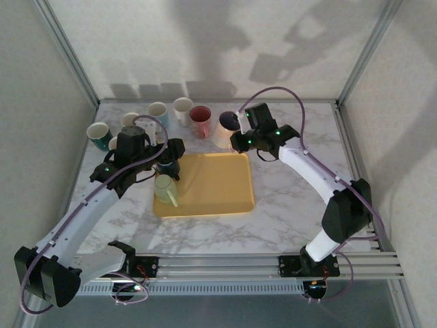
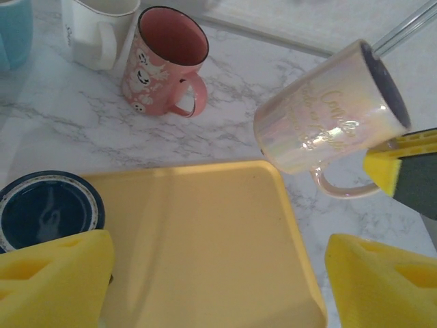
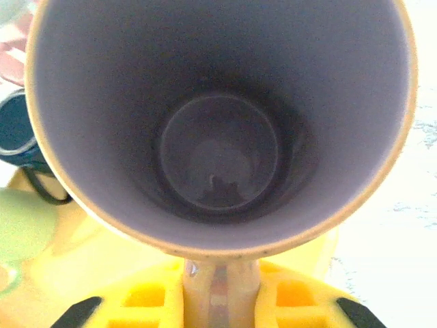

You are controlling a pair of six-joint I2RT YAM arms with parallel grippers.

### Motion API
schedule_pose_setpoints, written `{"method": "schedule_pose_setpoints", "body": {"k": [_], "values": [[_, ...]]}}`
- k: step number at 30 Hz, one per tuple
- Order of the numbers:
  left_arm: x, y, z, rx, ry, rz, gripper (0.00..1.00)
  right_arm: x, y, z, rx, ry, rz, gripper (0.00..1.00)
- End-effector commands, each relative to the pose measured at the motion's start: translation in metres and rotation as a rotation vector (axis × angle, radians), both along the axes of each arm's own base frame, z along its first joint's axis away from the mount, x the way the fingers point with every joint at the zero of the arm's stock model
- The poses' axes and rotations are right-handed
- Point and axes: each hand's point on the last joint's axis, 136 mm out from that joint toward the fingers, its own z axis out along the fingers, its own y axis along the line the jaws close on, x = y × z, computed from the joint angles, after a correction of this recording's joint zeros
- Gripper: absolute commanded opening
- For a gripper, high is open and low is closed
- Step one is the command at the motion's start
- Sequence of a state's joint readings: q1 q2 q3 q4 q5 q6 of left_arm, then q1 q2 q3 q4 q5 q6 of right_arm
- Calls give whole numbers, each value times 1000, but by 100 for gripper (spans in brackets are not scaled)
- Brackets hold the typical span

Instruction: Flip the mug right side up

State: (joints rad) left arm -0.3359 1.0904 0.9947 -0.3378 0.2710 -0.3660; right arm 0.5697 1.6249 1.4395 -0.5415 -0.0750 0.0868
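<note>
The right hand (image 1: 239,140) is closed narrowly on the handle of the pearly mug (image 1: 227,130), with the handle pinched between its yellow pads (image 3: 150,297). From the left wrist the pearly mug (image 2: 328,116) is seen tilted, its dark mouth turned up and away toward the right hand (image 2: 410,167) and its base lowest, just past the far right corner of the yellow tray (image 2: 205,232). Whether the base touches the desk (image 1: 287,198) cannot be told. The right wrist looks straight down into the mug's purple-grey inside (image 3: 218,137). The left hand (image 1: 164,164) stands wide and holds nothing, hanging over the left part of the tray (image 1: 212,184), its two yellow pads (image 2: 54,280) well apart. A dark blue mug (image 2: 48,212) stands upside down at the tray's far left edge, just beside the left pad. A green mug (image 1: 164,188) sits on the tray's left side, nearer the arms' bases. Beyond the tray, on the marble, a pink mug (image 2: 164,61) stands upright with a white mug (image 2: 95,27) just beside it and a pale blue mug (image 1: 158,113) farther left. A teal mug (image 1: 100,135) stands near the left wall.
</note>
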Motion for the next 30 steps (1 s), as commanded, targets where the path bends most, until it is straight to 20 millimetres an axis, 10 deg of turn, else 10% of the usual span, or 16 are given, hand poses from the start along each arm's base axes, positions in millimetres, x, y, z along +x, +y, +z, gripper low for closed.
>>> {"method": "schedule_pose_setpoints", "body": {"k": [1,30], "values": [[5,6,-14,39,23,24,78,36,4,47,-2,-202,-9,0],[15,-3,-47,32,102,5,76,124,18,-45,-143,-276,-48,0]]}}
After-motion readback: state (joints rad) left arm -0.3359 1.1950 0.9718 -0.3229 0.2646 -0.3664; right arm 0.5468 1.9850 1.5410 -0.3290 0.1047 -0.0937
